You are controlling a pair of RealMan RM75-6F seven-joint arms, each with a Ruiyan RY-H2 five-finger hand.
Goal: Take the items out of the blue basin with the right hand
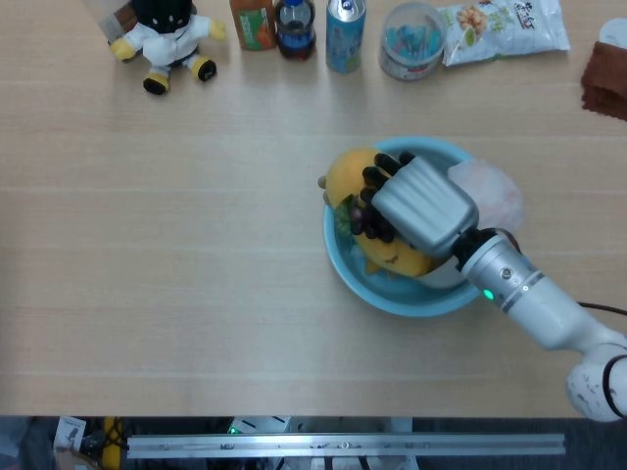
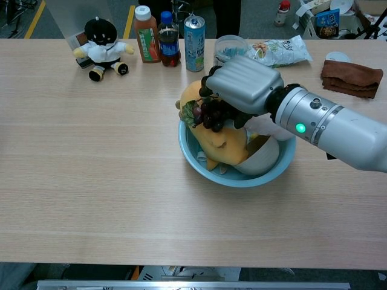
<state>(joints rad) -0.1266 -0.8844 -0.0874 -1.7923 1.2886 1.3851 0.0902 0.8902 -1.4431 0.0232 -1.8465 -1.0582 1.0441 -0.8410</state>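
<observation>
The blue basin [image 1: 355, 281] [image 2: 199, 168] sits right of the table's centre. Inside it lie a yellow plush toy [image 1: 345, 175] [image 2: 224, 145], a white bowl [image 2: 263, 162] and a pale pink item [image 1: 488, 190]. My right hand [image 1: 416, 204] [image 2: 242, 84] is over the basin and grips a bunch of dark purple grapes [image 1: 366, 217] [image 2: 211, 113] with a green leaf, held just above the plush toy. The left hand is out of both views.
Along the far edge stand a black-and-white plush doll [image 1: 167, 39], an orange bottle [image 2: 145, 34], a dark cola bottle [image 2: 169, 38], a blue can [image 2: 195, 35], a clear tub [image 1: 409, 41], a snack bag [image 1: 502, 29] and a brown cloth [image 2: 354, 77].
</observation>
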